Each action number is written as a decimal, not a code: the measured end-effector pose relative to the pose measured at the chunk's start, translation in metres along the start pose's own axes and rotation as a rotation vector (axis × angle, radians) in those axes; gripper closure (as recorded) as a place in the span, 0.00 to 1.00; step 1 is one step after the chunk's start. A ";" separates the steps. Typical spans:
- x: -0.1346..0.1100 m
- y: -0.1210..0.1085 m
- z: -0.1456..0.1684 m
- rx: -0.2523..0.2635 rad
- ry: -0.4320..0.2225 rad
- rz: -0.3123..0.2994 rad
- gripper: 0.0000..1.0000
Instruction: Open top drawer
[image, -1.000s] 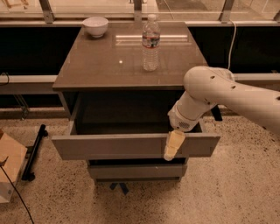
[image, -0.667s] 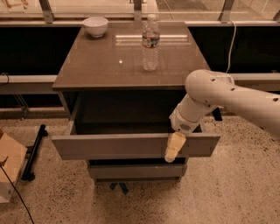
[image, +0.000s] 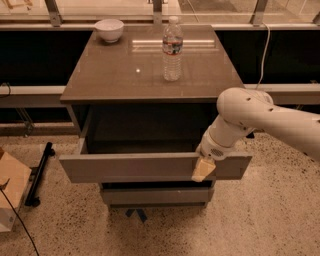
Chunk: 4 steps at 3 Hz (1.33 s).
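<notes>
Top drawer (image: 140, 167): it is seen drawn well out from under the bench (image: 110, 80) top, with its front standing forward of the bench and its box open from above.
Hand (image: 203, 169): it is placed below and in front of the bench's right front corner, against the upper edge of the drawer front; whether it is wide or narrow cannot be told.
Progress: the opening is judged largely done.
Slip risk: the front is plain and handleless, so contact could be lost if the pull is angled upward.
Skew risk: force is applied far right of the bench's centre, so the drawer could be racked and jammed on its runners.
Overpull risk: the drawer could be dragged past its stops.
Jolt risk: the water bottle (image: 172, 50), upright on the bench top, could be toppled by a jerk; the bowl (image: 109, 29) at the bench's back left is less exposed.
</notes>
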<state>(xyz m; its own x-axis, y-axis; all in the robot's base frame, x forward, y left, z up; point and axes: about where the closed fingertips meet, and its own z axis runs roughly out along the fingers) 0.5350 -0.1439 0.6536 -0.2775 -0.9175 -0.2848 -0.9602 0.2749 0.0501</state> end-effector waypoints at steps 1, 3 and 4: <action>0.016 0.011 0.001 -0.011 0.016 0.033 0.63; 0.035 0.038 0.000 -0.021 0.026 0.097 0.85; 0.034 0.037 0.001 -0.021 0.025 0.098 0.62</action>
<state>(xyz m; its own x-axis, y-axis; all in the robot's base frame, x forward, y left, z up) 0.4906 -0.1646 0.6454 -0.3702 -0.8938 -0.2531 -0.9290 0.3574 0.0967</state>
